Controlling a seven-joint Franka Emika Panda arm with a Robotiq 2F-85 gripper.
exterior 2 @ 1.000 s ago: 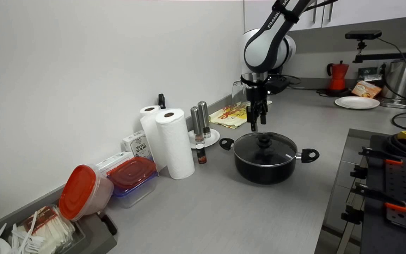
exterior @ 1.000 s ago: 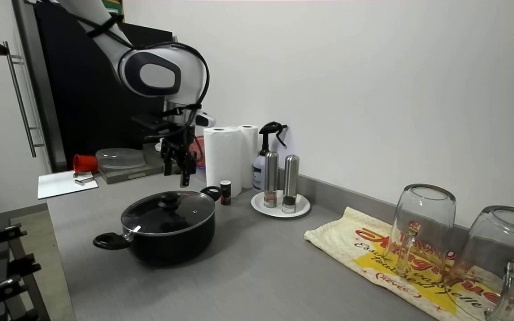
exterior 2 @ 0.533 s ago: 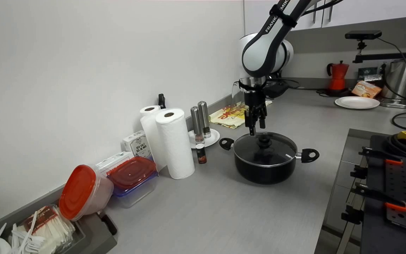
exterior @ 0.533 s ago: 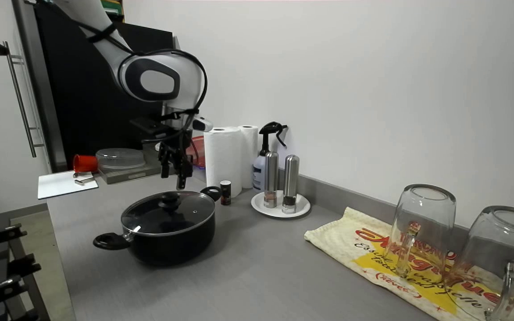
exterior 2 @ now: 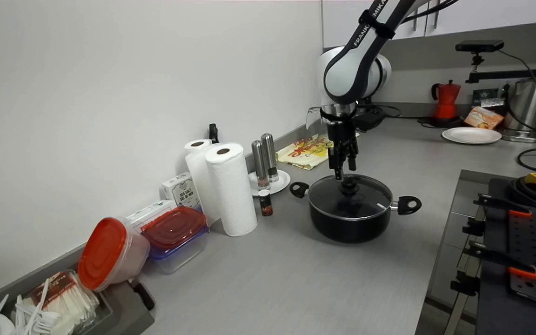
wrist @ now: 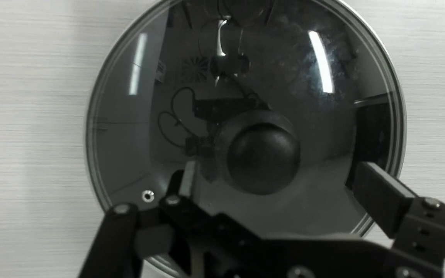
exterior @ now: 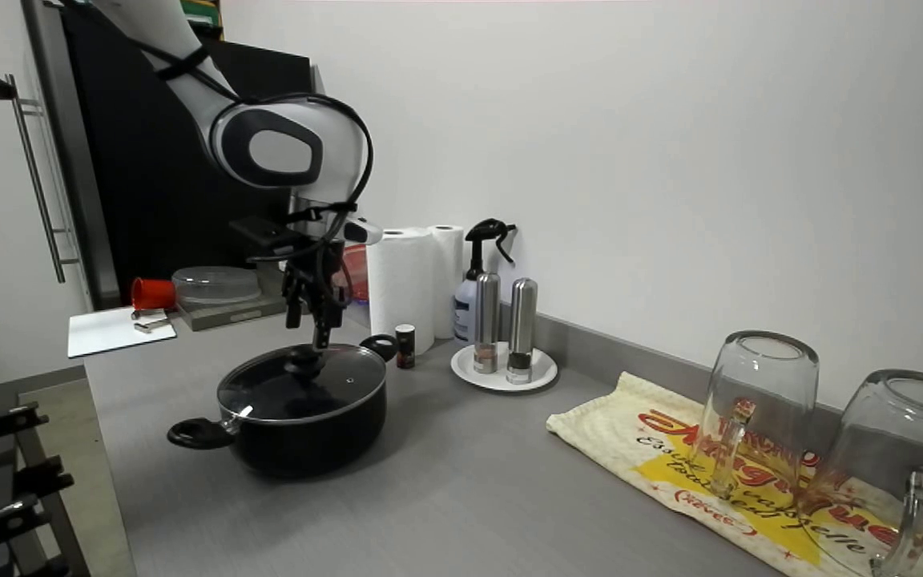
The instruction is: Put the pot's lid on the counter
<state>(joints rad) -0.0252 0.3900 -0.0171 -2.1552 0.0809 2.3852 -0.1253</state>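
Observation:
The wide black pot (exterior: 309, 445) stands upright on the grey counter (exterior: 469, 489) in both exterior views (exterior 2: 349, 230). The domed glass lid (exterior: 265, 389) lies flat on the pot, with its black knob up (exterior 2: 349, 185). In the wrist view the lid (wrist: 323, 127) fills the middle and hides the pot body. The knob (wrist: 263, 158) shows between the two fingers. My gripper (wrist: 278, 170) is open and empty. It points down just above the lid, close to the knob, in both exterior views (exterior: 308, 334) (exterior 2: 345, 174). No contact with the knob is visible.
A small dark jar (exterior: 405, 346), paper towel rolls (exterior 2: 231, 190) and a white plate with two shakers (exterior: 546, 369) stand near the pot by the wall. Glass mugs (exterior: 758, 401) rest on a printed cloth (exterior: 614, 409). Plastic containers (exterior 2: 175, 232) are further along the wall.
My gripper has come down towards the lid and shifted slightly sideways, nearer the knob. The pot and lid have not moved.

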